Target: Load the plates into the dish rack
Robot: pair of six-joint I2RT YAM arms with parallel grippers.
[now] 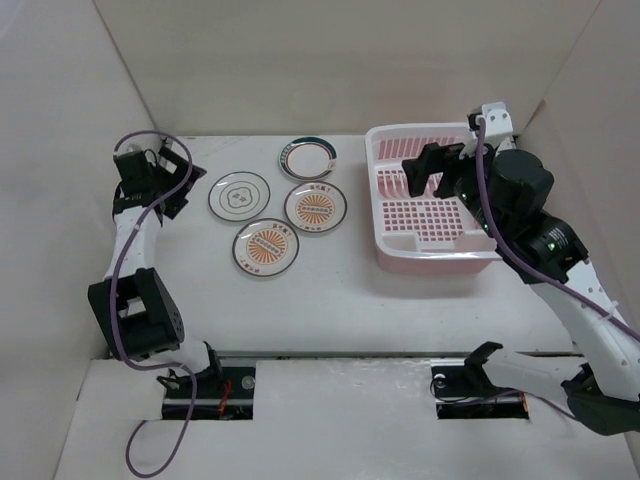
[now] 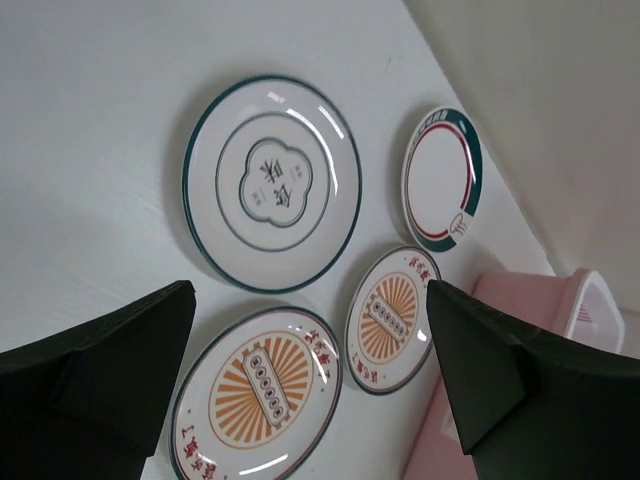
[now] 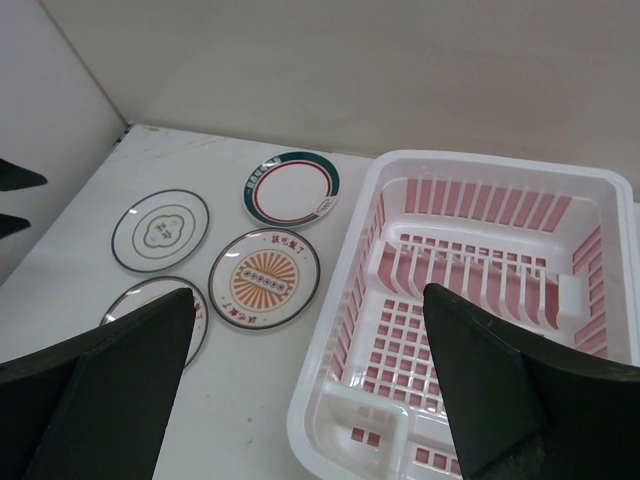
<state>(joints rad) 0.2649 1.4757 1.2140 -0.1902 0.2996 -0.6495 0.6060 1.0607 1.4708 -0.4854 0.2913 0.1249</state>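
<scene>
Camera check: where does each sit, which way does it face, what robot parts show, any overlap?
Top external: above and behind, looking down at the table; left pincer and right pincer show.
Left wrist: on the left arm, aimed down at the plates; own open fingers frame it.
Right wrist: above the dish rack, facing the plates; own fingers too.
Shared: all see four plates and rack.

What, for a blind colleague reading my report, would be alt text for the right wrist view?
An empty pink dish rack stands right of four plates lying flat on a white table: green-rimmed plate, ringed plate, sunburst plate, and a second sunburst plate partly behind the open right gripper.
</scene>
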